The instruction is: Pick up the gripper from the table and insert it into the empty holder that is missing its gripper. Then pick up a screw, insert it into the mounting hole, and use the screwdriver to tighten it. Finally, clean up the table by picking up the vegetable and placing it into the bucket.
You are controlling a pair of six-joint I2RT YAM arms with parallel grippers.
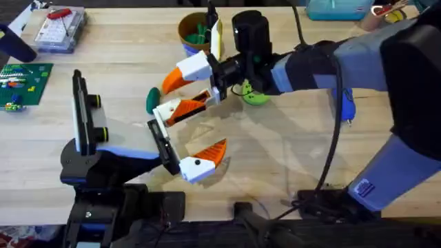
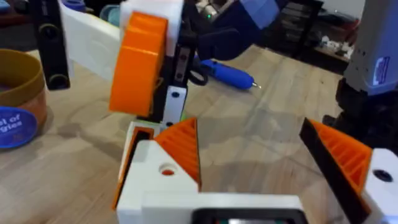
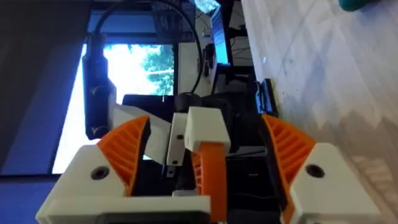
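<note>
While the bucket [image 1: 192, 32] is sitting at upper centre of the overhead frame holding green pieces, the vegetable [image 1: 151, 100] is lying on the table [image 1: 289, 158] just left of centre. Right gripper [image 1: 185, 88] is spreading wide around the gripper [image 1: 180, 108], which is meeting the holder [image 1: 162, 145]. Left gripper [image 1: 196, 138] is standing wide apart. Two arms, one blue screwdriver [image 1: 346, 105].

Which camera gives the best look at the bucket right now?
The overhead view: the bucket sits at the table's far edge behind the right end effector, its orange-brown rim and contents visible. The left wrist view catches part of it at the frame edge, with some of the blue label. The right wrist view doesn't help.
</note>
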